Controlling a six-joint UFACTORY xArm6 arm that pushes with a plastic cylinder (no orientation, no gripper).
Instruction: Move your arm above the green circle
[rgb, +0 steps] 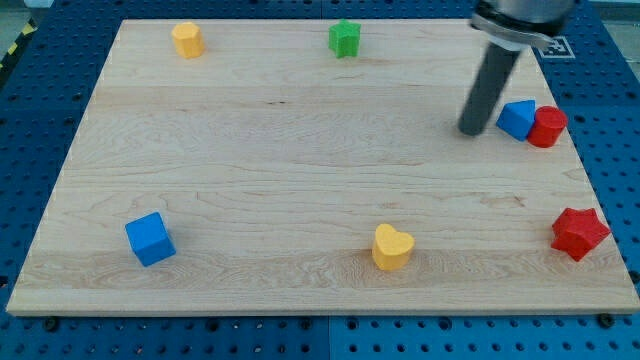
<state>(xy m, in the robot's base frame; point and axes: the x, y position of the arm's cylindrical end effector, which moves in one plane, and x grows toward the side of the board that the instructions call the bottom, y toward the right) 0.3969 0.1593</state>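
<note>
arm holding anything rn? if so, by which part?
Nothing is held. I have only a rod; my tip rests on the board, just left of the blue block, apparently not touching it.

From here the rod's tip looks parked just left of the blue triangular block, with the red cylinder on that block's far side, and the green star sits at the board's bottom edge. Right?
Not quite: the green star block sits at the wooden board's top edge, as the camera view shows. My tip is just left of the blue triangular block, with the red cylinder beyond.

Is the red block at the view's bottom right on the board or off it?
On: the red star sits inside the board's right edge.
</note>
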